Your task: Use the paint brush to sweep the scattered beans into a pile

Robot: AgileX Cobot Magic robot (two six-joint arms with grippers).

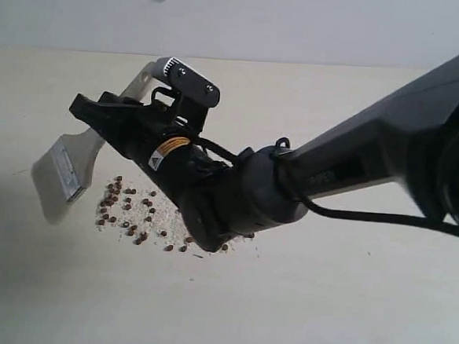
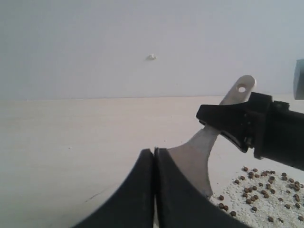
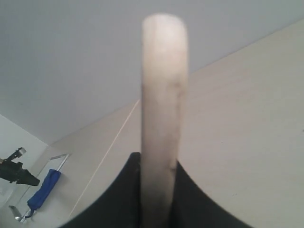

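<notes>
On the left of the table point(image 1: 323, 304), the right gripper point(image 1: 98, 117) is closed tightly around the tilted brush point(image 1: 80, 144). Its bristles point(image 1: 47, 195) are just left of the beans point(image 1: 136, 213) and seem to touch the table. The left gripper point(image 2: 154, 154) is closed and holds nothing.

No wording is legible; only a warning-triangle sticker point(image 1: 159, 158) shows on the black body of the right gripper point(image 1: 91, 117).

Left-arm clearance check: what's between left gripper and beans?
The paint brush, in the right gripper, sits between the shut left gripper and the beans; left wrist view shows it.
</notes>
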